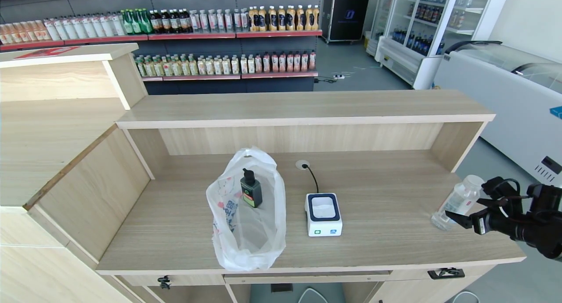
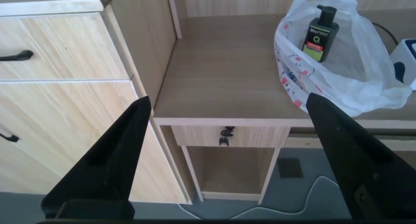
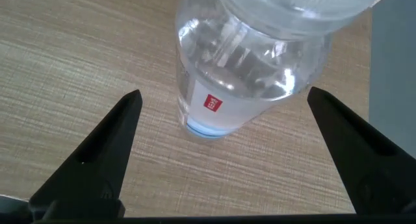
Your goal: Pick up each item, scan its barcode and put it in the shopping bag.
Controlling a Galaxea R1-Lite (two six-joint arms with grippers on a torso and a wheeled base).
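A clear water bottle point(image 1: 456, 201) stands near the counter's right edge. My right gripper point(image 1: 464, 208) is open, with a finger on either side of the bottle's lower part and not closed on it. In the right wrist view the water bottle point(image 3: 244, 74) stands between the spread fingers point(image 3: 97, 159). A white shopping bag point(image 1: 246, 232) lies open left of centre with a dark pump bottle point(image 1: 251, 191) inside. The white barcode scanner point(image 1: 323, 214) sits beside the bag. My left gripper point(image 2: 229, 99) hangs open and empty off the counter's front left, facing the shopping bag point(image 2: 351, 74) and pump bottle point(image 2: 320, 36).
The counter point(image 1: 386, 197) has a raised back shelf point(image 1: 303, 110) and slanted side walls. The scanner's cable point(image 1: 312, 178) runs to a hole at the back. Drawers with a handle point(image 2: 224, 136) sit under the front edge. A freezer point(image 1: 518, 101) stands to the right.
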